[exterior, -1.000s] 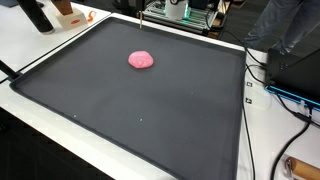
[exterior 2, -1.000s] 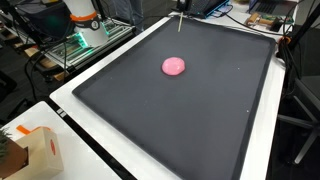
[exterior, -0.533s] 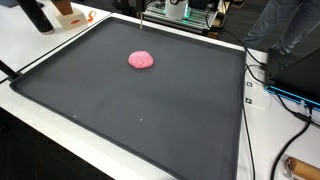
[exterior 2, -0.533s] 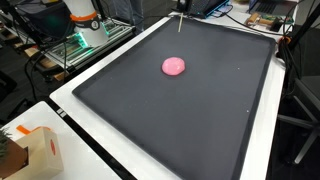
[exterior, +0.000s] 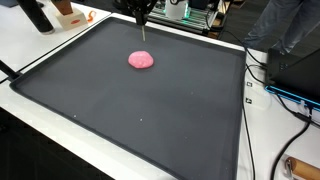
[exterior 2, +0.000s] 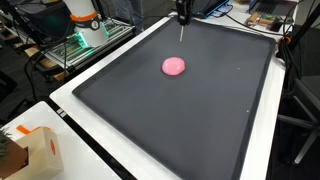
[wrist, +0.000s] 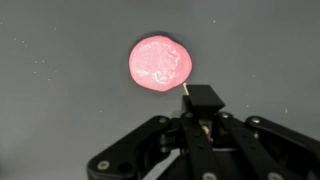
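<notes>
Your table (exterior: 55,45) carries a black mat (exterior: 150,115). Claw (exterior: 141,12) hangs high over the mat, pinched tight on a thin rod (exterior: 144,33). Pink lump (exterior: 141,60) sits on the mat's far half. Only the wrist view puts the rod tip beside the lump; no contact.

Surfaces, mostly matt
We read pink lump (wrist: 160,63) as soft, dough-like, smooth w/ slight sheen; black mat (exterior: 150,110) matt w/ fine pale specks; gripper (wrist: 203,108) black semi-gloss plastic/metal, bright screws; thin rod (exterior: 144,33) pale, prob. metal.
</notes>
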